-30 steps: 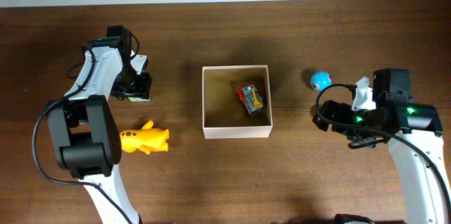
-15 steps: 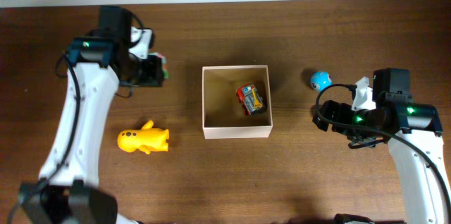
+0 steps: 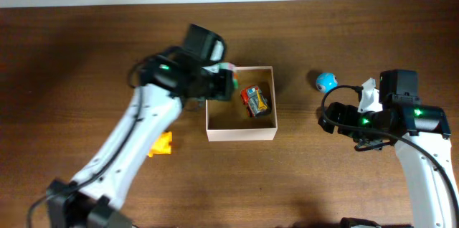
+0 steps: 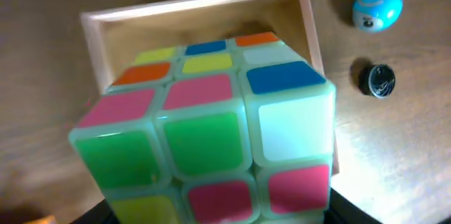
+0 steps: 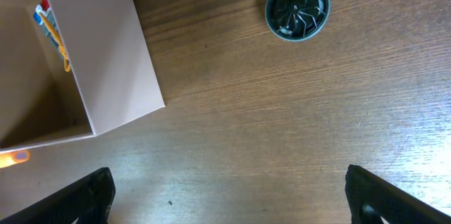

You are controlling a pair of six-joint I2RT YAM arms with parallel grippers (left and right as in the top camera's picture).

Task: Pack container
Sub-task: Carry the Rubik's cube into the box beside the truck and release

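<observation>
The container (image 3: 240, 134) is a square white-walled box with a tan inside at the table's middle. A red and yellow toy (image 3: 254, 101) lies in its right half. My left gripper (image 3: 221, 84) is shut on a multicoloured puzzle cube (image 4: 211, 125) and holds it over the container's left edge; the container's far rim (image 4: 197, 5) shows behind the cube. My right gripper (image 5: 225, 210) is open and empty above bare table, right of the container's right wall (image 5: 106, 48). In the overhead view the right gripper (image 3: 343, 119) is to the container's right.
A blue ball (image 3: 326, 81) lies right of the container and also shows in the left wrist view (image 4: 377, 9). A small black round cap (image 5: 297, 8) lies near it. A yellow toy (image 3: 162, 144) lies left of the container, partly hidden under my left arm.
My left arm has swung right from the table's left side, carrying the cube to the container's left edge. The right arm has not moved.
</observation>
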